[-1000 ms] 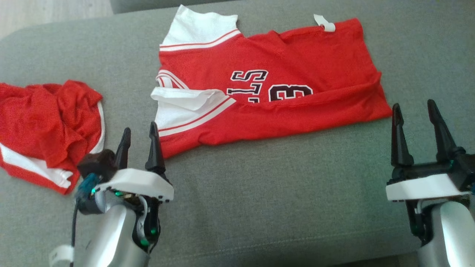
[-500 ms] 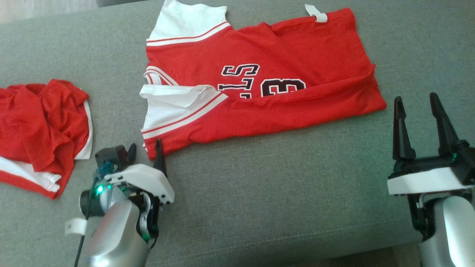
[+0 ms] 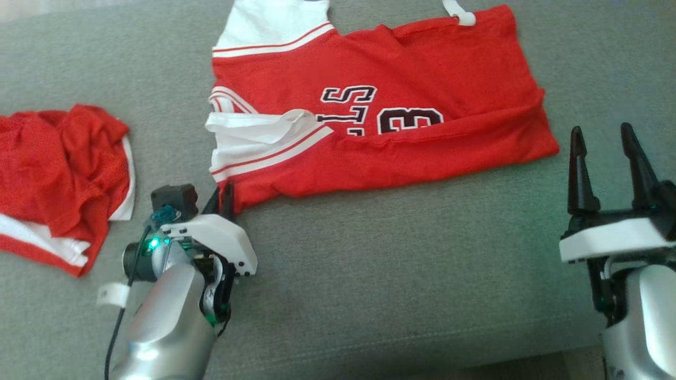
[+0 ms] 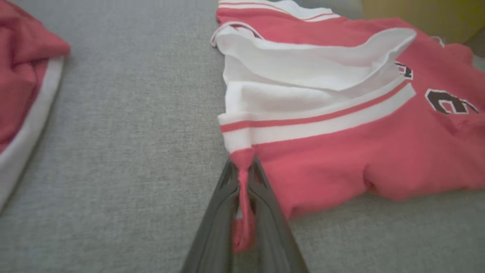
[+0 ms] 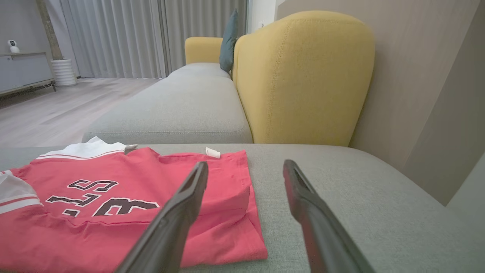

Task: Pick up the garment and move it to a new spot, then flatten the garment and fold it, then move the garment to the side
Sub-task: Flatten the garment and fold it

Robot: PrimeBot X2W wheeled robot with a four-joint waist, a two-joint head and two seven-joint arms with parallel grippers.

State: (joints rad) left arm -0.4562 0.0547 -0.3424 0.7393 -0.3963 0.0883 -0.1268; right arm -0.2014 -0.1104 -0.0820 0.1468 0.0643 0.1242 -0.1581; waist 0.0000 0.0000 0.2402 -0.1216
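Observation:
A red jersey point(image 3: 401, 79) with white sleeves and dark lettering lies spread on the grey sofa seat point(image 3: 369, 274). It also shows in the left wrist view as the jersey point(image 4: 341, 159) and in the right wrist view as the jersey point(image 5: 113, 212). My left gripper point(image 3: 224, 194) is shut on the jersey's near left corner; in the left wrist view red cloth is pinched between its fingers point(image 4: 223, 212). My right gripper point(image 3: 604, 148) stands open just off the jersey's right edge, holding nothing; its fingers point(image 5: 182, 212) hover above the cloth and seat.
A second red and white garment point(image 3: 58, 174) lies crumpled at the left of the seat. A yellow sofa back point(image 5: 303, 76) and a blue cushion point(image 5: 229, 41) rise beyond the seat. The seat's front edge runs along the bottom.
The left gripper went forward and down onto the jersey's near left corner and closed on it. The head camera shifted a little. The right gripper stayed open.

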